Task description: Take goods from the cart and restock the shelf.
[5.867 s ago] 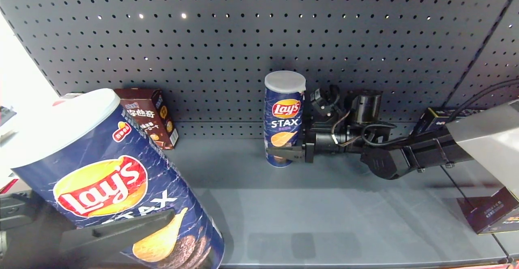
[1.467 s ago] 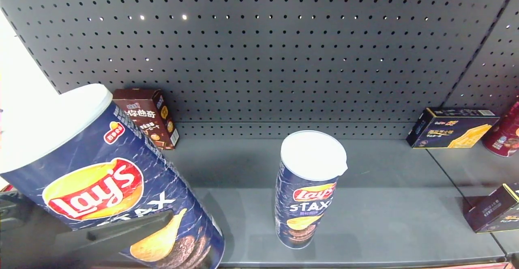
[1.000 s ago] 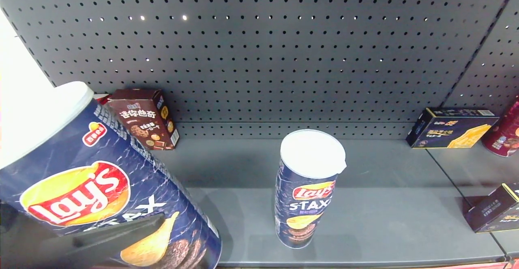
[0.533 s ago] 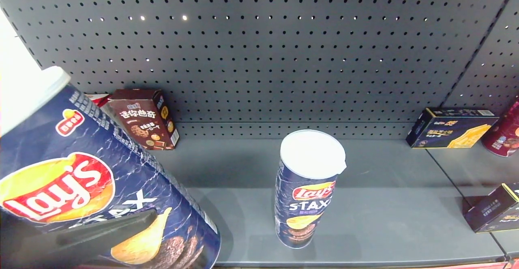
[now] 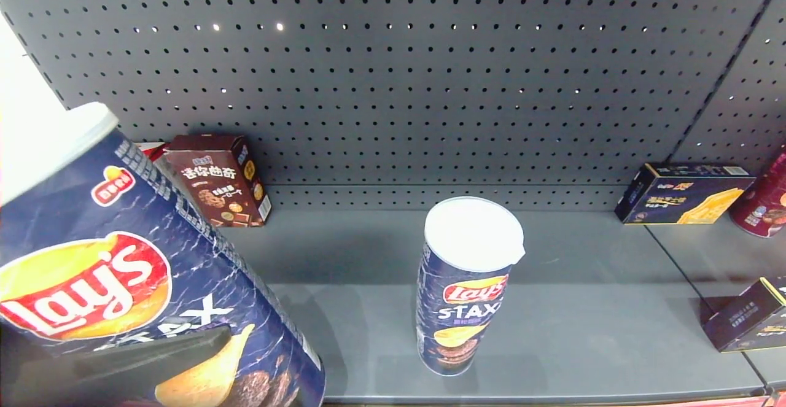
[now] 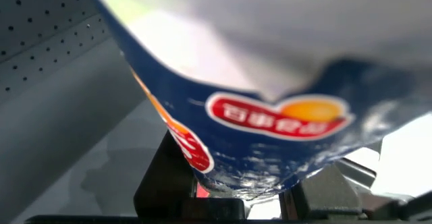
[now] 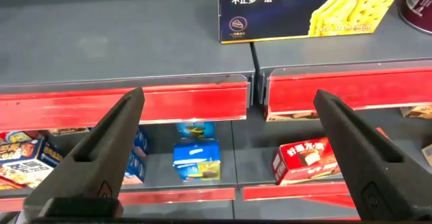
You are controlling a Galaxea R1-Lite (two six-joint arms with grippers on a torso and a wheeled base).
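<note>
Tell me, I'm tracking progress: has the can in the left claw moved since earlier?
Yes. The can has shifted left, away from the brown box.

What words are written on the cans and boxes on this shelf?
I read no print aloud, only say where it stands.
near can: red-and-yellow logo, big white letters.
standing can: same logo and letters, smaller.
brown box: white characters, clear.
dark blue box: yellow characters, too small.
corner box: too small.
</note>
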